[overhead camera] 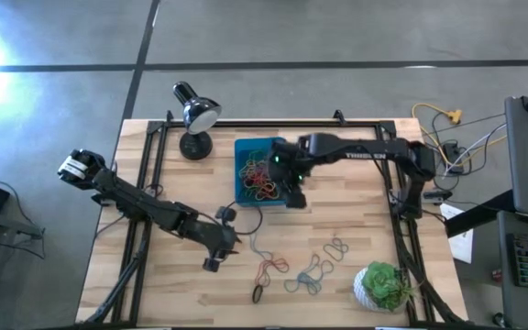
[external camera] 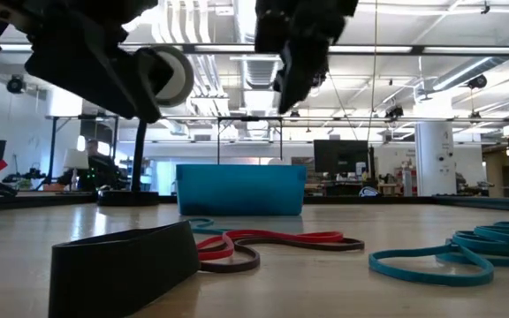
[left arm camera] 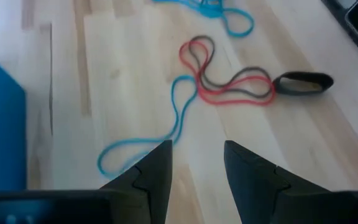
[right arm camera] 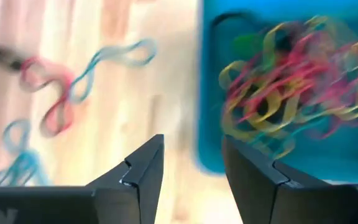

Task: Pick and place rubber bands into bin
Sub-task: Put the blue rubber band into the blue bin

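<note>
Bin [overhead camera: 244, 149] sits at far-centre of table [overhead camera: 356, 229], just beside the desk lamp [overhead camera: 195, 119]. Teal, low walls; holds a tangled heap of rubber bands [overhead camera: 259, 179], mostly yellow, red, some green. Bin's long axis: cannot tell, R arm covers part of it.

R gripper [overhead camera: 293, 194] hangs over bin's near-right corner. In R wrist view its fingers [right arm camera: 143, 168] stand apart, nothing between them; bin edge and the heap lie just past the tips.

L gripper [overhead camera: 216, 247] low over bare wood, near-left of bin, well apart from it. Fingers [left arm camera: 157, 168] spread, empty. A blue band [left arm camera: 145, 140] lies stretched thin right ahead of the tips, long axis running away from the gripper.

Loose bands left on table, near side: red and brown pair [overhead camera: 271, 268] overlapping, a black loop [overhead camera: 258, 294] just beside them, blue cluster [overhead camera: 312, 275] toward the plant [overhead camera: 385, 284]. Low view: black loop [external camera: 126, 261] stands on edge nearest the camera.
</note>
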